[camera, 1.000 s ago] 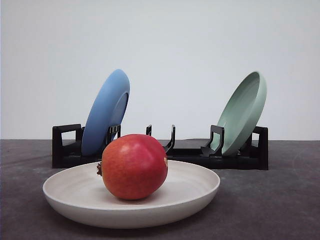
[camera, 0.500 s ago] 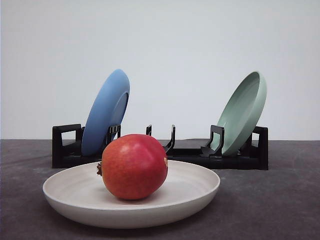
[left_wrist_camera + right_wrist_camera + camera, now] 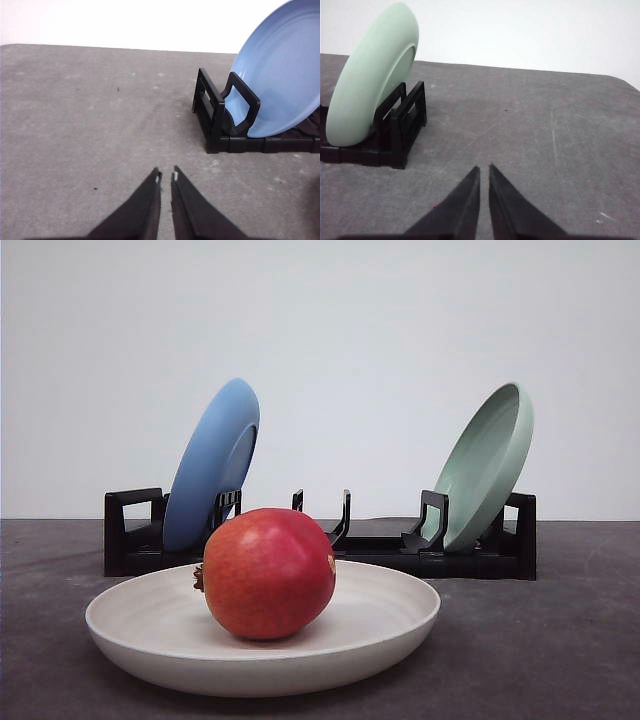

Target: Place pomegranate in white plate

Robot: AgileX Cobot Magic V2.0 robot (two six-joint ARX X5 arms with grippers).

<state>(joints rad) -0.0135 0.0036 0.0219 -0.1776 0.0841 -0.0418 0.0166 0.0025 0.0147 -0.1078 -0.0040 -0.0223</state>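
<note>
I see the round red pomegranate (image 3: 268, 573) resting inside the shallow off-white matte plate (image 3: 390, 635), on the grey table (image 3: 560, 640). My left gripper (image 3: 166, 176) and right gripper (image 3: 484, 169) both hang over bare tabletop, jaws nearly closed and holding nothing.

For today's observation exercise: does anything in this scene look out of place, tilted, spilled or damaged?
Nothing stands out. The round red pomegranate rests inside the shallow white plate, which lies flat. The blue plate and pale green plate lean in the black rack, as racked plates do.
</note>
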